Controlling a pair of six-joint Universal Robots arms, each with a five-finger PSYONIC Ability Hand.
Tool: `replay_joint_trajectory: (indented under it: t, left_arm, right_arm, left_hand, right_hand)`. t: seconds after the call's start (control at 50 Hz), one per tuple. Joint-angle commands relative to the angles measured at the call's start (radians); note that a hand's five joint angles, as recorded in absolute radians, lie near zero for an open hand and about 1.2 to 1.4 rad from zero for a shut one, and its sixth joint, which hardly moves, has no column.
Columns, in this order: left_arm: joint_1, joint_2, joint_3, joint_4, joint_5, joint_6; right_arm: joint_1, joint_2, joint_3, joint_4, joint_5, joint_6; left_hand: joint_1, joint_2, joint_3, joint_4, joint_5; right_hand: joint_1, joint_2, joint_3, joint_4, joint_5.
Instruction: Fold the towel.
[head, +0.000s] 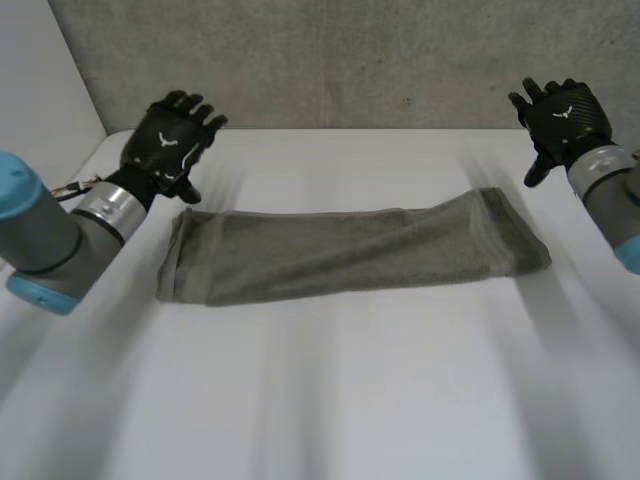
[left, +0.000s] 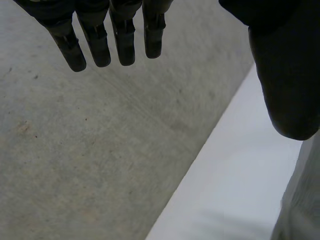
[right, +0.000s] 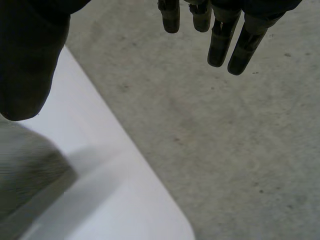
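The olive-grey towel (head: 340, 255) lies flat as a long folded band across the middle of the white table (head: 350, 400), its right end a little farther back than its left. My left hand (head: 170, 140) is just behind the towel's left end, clear of the cloth, fingers (left: 97, 45) straight and spread, holding nothing. My right hand (head: 565, 115) is behind and beyond the towel's right end, also apart from it, fingers loose and wide, empty. Past the towel rises a grey concrete wall (head: 350, 60).
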Motion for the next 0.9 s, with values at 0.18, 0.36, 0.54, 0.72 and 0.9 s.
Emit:
replay_joint_trajectory:
  t: [0.18, 0.36, 0.54, 0.72, 0.9]
  left_arm:
    - [0.012, 0.218, -0.244, -0.167, -0.053, -0.306]
    - [0.006, 0.15, -0.269, -0.195, -0.225, -0.218]
    - [-0.005, 0.078, -0.277, -0.195, -0.253, -0.041]
    - [-0.014, 0.044, -0.268, -0.186, -0.284, 0.009]
    - [0.01, 0.0, -0.254, -0.172, -0.293, 0.075]
  right_arm:
    - [-0.123, -0.09, 0.227, 0.267, -0.092, -0.152]
    - [-0.137, -0.009, 0.259, 0.191, -0.124, -0.193]
    - [-0.132, 0.025, 0.259, 0.114, -0.129, -0.188]
    - [-0.121, 0.067, 0.247, 0.069, -0.129, -0.188]
    - [-0.121, 0.103, 0.236, 0.052, -0.129, -0.19]
  left_hand:
    - [-0.056, -0.016, -0.05, -0.056, 0.019]
    - [-0.033, 0.008, -0.05, -0.056, 0.043]
    - [-0.018, 0.022, -0.05, -0.056, 0.057]
    - [-0.018, 0.022, -0.05, -0.056, 0.057]
    - [-0.021, 0.019, -0.05, -0.056, 0.054]
  right_hand:
    - [0.078, 0.1, -0.037, -0.058, -0.051]
    - [0.26, 0.281, -0.037, -0.058, 0.131]
    - [0.337, 0.358, -0.037, -0.058, 0.207]
    - [0.398, 0.42, -0.037, -0.058, 0.269]
    - [0.525, 0.546, -0.037, -0.058, 0.395]
